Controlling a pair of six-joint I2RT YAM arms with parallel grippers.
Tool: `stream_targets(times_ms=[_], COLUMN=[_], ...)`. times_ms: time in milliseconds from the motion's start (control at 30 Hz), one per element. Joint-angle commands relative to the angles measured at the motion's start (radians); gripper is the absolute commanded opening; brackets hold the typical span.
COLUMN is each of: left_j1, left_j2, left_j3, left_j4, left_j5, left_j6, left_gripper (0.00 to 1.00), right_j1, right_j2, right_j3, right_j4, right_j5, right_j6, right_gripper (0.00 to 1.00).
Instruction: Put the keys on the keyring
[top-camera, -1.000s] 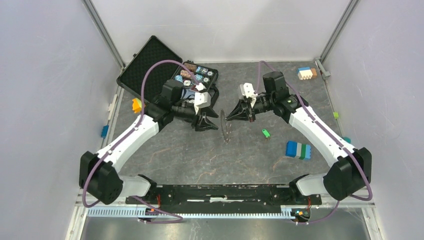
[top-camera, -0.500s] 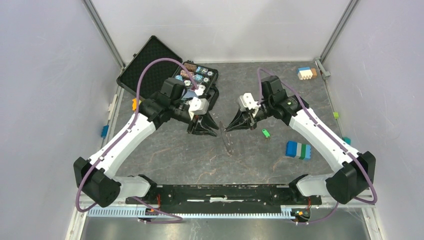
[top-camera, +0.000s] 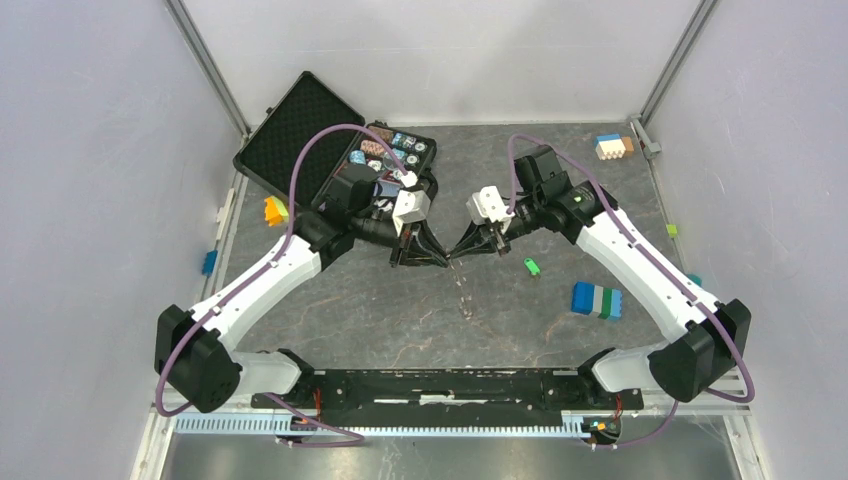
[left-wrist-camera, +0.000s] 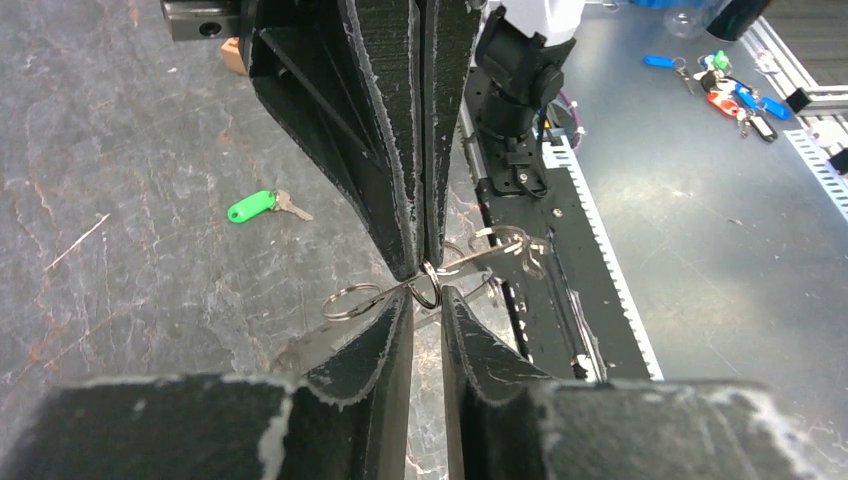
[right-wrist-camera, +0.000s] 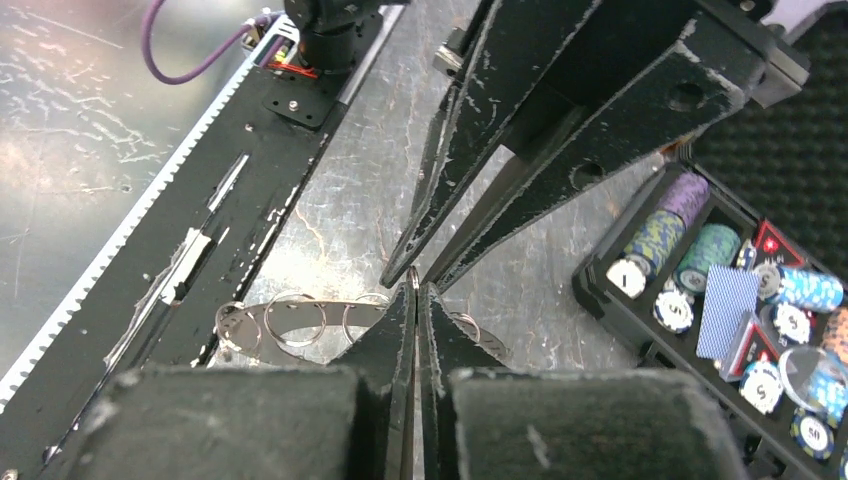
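R pincer (right-wrist-camera: 415, 292) pressed together on keyring (top-camera: 460, 288), which hangs edge-on under the tips with small loops either side | L pincer (left-wrist-camera: 428, 300) tip-to-tip with it, jaws a sliver apart at a loop, I can't tell if it bites | green-headed key (left-wrist-camera: 250, 207) loose on table (top-camera: 400, 320), right of R pincer | chip case (right-wrist-camera: 610, 310) behind L pincer

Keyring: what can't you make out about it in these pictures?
Top view: the keyring shows edge-on as a thin line; what hangs on it is too small to tell.
Left wrist view: the left tool has its own fingers over the ring's lower part, so whether it grips is unclear.
Right wrist view: the right tool blocks the ring's middle; only its curved band and small loops show on either side.
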Motion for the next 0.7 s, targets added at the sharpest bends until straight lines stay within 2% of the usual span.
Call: stream_targets(times_ms=[0,400,567,667], left_j1=[-0.006,-0.026,-0.029,-0.029], left_j2=[-0.028,0.014,0.027,0.025], left_j3=[-0.039,0.003,0.011,0.008], left_j4=[0.170,0.181,0.181,0.180], left_j5=[-0.053,-0.182,-0.208,-0.216], left_j6=[-0.131,-0.150,-0.145,-0.135], left_gripper=[0.21,0.03,0.02,0.07], right_j1=[0.005,0.012,0.027,0.030], right_j2=[-0.035,-0.045,-0.034,-0.031], right_j3=[-0.033,-0.071,-0.063,-0.062], right_j4=[0.169,0.280,0.268,0.269], right_j5=[0.052,0.194,0.239,0.254], right_j6=[0.129,0.282,0.284,0.284], right_gripper=[0.00,0.00,0.00,0.00])
